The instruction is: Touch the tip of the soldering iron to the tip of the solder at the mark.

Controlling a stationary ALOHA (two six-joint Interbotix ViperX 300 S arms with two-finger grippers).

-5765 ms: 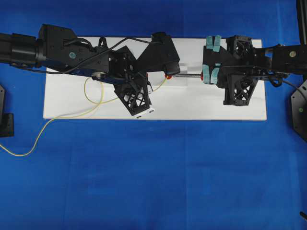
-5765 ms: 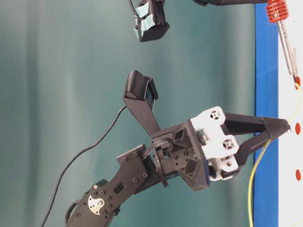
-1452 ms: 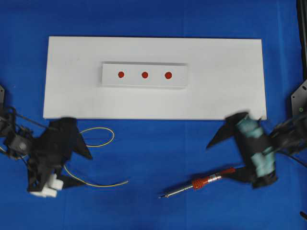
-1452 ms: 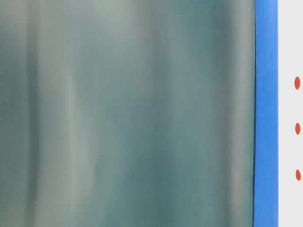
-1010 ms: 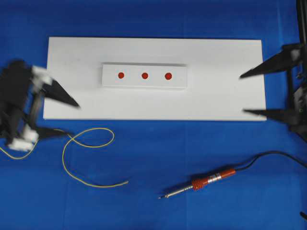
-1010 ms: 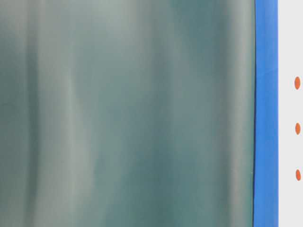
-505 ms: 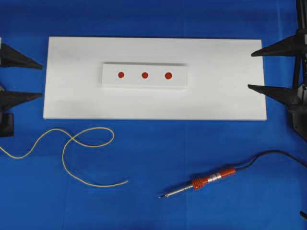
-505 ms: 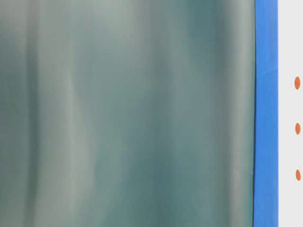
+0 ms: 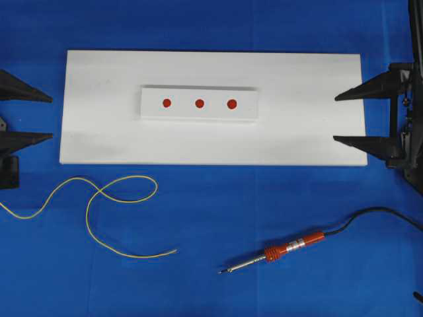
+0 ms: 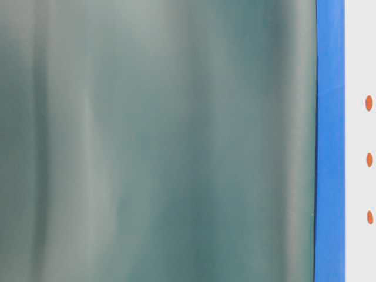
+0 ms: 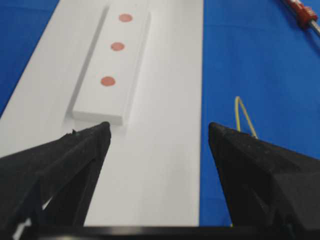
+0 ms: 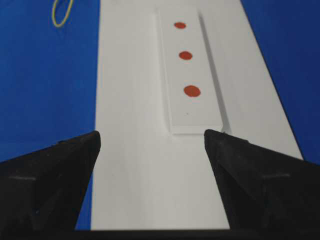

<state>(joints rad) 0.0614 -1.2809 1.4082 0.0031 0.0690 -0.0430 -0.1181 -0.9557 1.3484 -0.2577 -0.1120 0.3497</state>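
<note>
Both arms have pulled back to the sides: left pincer (image 9: 47, 117) and right pincer (image 9: 336, 119) gape, released, gripping nothing. The solder (image 9: 99, 208) lies looped on the blue tabletop (image 9: 211, 277) below the white board (image 9: 297, 132); the iron (image 9: 277, 253) lies apart to its right. Three red marks (image 9: 199, 104) sit unobstructed.

I see a white board (image 9: 297, 132) flat on the blue table cover (image 9: 211, 277). A raised white strip (image 9: 198, 112) sits on its upper middle, carrying three red dots (image 9: 199, 103) in a row. Table-level view: blurred teal backdrop (image 10: 158, 141).
</note>
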